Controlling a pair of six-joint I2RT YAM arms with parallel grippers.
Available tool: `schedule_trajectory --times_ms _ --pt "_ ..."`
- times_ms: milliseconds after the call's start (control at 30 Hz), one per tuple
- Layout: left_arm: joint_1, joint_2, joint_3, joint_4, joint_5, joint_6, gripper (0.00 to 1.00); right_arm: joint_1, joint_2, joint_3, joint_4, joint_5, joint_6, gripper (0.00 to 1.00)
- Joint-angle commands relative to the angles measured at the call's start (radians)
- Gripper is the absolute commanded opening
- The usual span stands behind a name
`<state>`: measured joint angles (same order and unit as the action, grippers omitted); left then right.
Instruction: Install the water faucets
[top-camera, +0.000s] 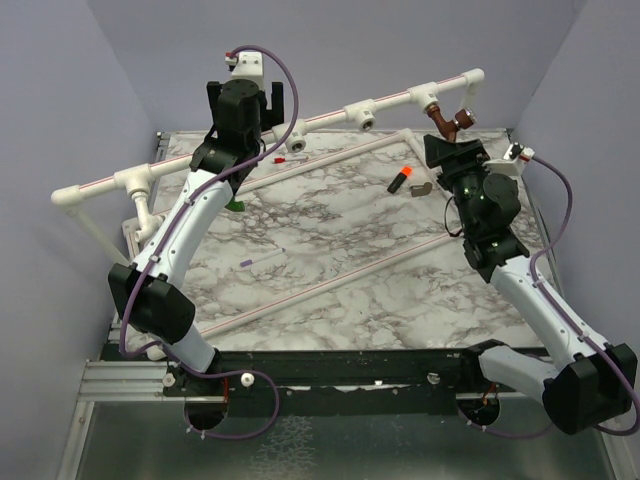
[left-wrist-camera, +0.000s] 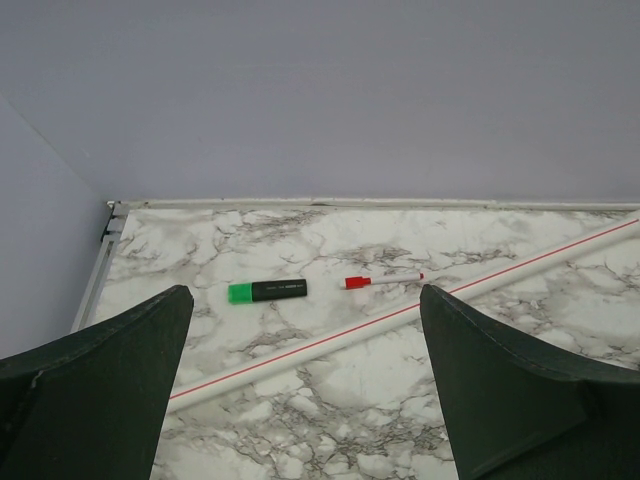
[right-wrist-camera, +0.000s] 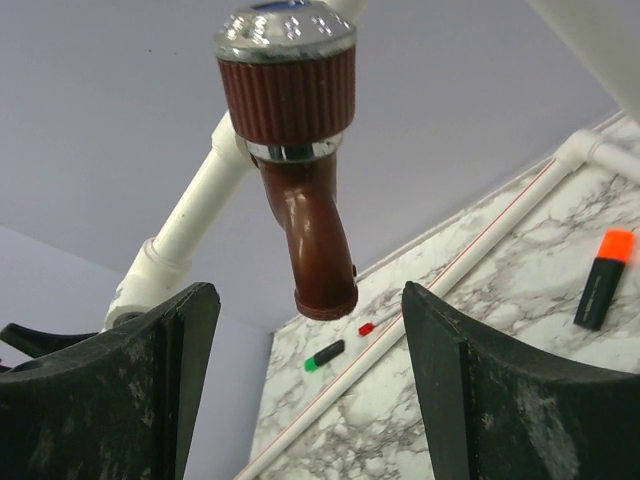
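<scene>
- The right gripper (right-wrist-camera: 308, 292) is standing with its jaws wide apart, one on each side of the spout tip of the dark reddish-brown faucet (right-wrist-camera: 312, 235). A gap is showing on both sides, and the jaws are gripping nothing.
- The faucet is hanging from a tee fitting (top-camera: 430, 97) near the right end of the raised white pipe run (top-camera: 330, 118), which is crossing above the far part of the marble worktop (top-camera: 340, 240). Its ribbed knob is sticking out away from the fitting, and its curved spout is reaching toward the right gripper.
- The left gripper (left-wrist-camera: 305, 295) is hovering at the far left of the worktop, just beside the pipe run. Its jaws are standing fully apart and are holding nothing.
- Between the left jaws, the left wrist view is showing a green-and-black highlighter (left-wrist-camera: 267, 291) and a red-capped marker (left-wrist-camera: 383, 281) lying near each other on the worktop, beyond a thin white pipe with a red stripe (left-wrist-camera: 400, 313).
- An orange-and-black highlighter (top-camera: 401, 180) is lying near the right gripper, with a small grey-brown bent piece (top-camera: 423, 188) just beside it.
- A purple pen (top-camera: 262, 258) is lying alone near the middle of the worktop.
</scene>
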<state>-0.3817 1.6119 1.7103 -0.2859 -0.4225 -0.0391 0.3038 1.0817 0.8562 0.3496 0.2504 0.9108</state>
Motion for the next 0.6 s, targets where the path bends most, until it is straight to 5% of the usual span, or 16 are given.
schedule_trajectory --times_ms 0,567 --pt "-0.022 0.016 -0.020 -0.079 0.033 0.008 0.96 -0.016 -0.011 0.056 0.026 0.019 -0.162 0.79" --pt "-0.023 0.017 -0.019 -0.078 0.031 0.010 0.96 -0.191 0.122 0.066 0.231 -0.373 -0.066 0.60"
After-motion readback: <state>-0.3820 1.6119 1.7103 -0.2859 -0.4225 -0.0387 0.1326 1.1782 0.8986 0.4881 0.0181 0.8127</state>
